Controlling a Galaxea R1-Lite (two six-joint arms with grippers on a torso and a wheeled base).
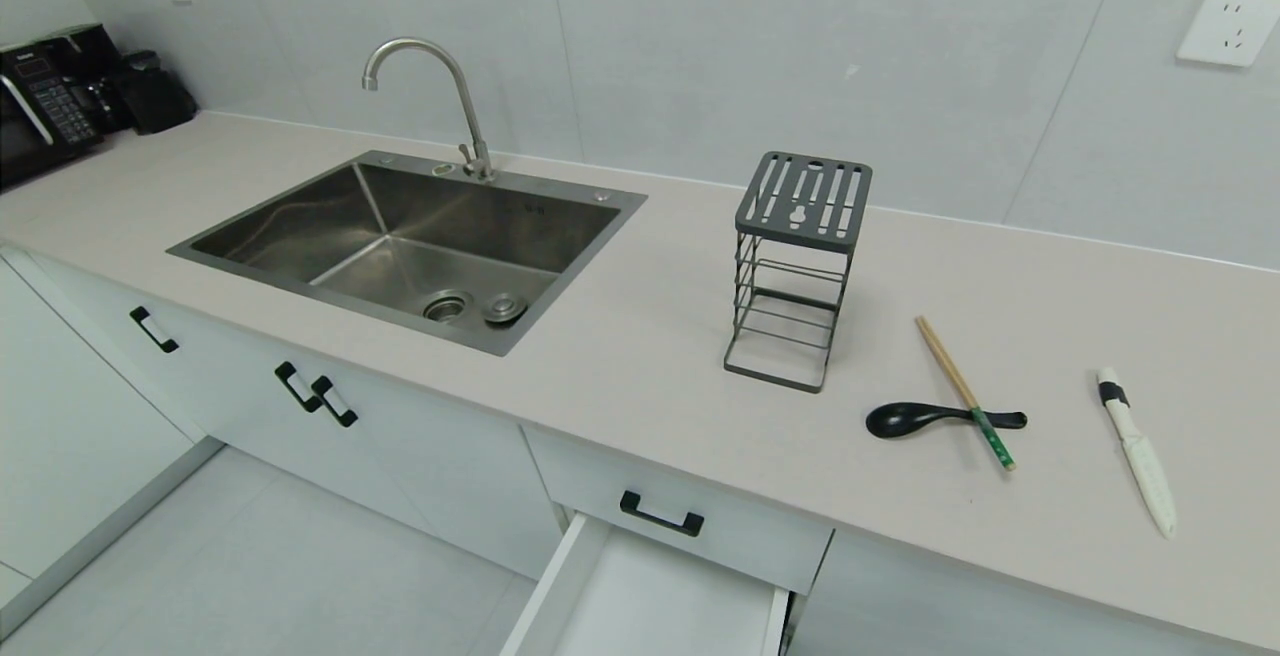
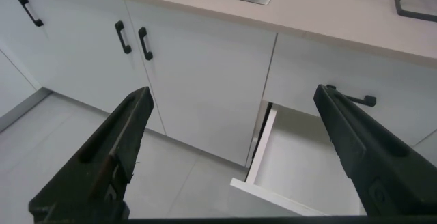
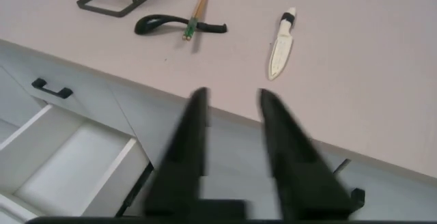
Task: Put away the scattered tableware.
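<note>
A black spoon [image 1: 940, 419] lies on the counter right of a grey wire rack [image 1: 797, 271]. A pair of chopsticks [image 1: 965, 392] with green tips rests across the spoon's handle. Farther right lies a white knife [image 1: 1136, 450] with a black band. The right wrist view has the spoon [image 3: 171, 25], chopsticks [image 3: 194, 15] and knife [image 3: 281, 44] on the counter beyond my right gripper [image 3: 231, 115], which hangs below the counter edge, jaws well apart and empty. My left gripper [image 2: 232, 128] is wide open and empty in front of the cabinets, above the open drawer [image 2: 300, 169].
A steel sink [image 1: 410, 246] with a faucet [image 1: 425, 96] is set into the counter at the left. A white drawer [image 1: 650, 601] stands pulled open below the counter, under a shut drawer with a black handle [image 1: 660, 514]. A black appliance [image 1: 45, 101] stands far left.
</note>
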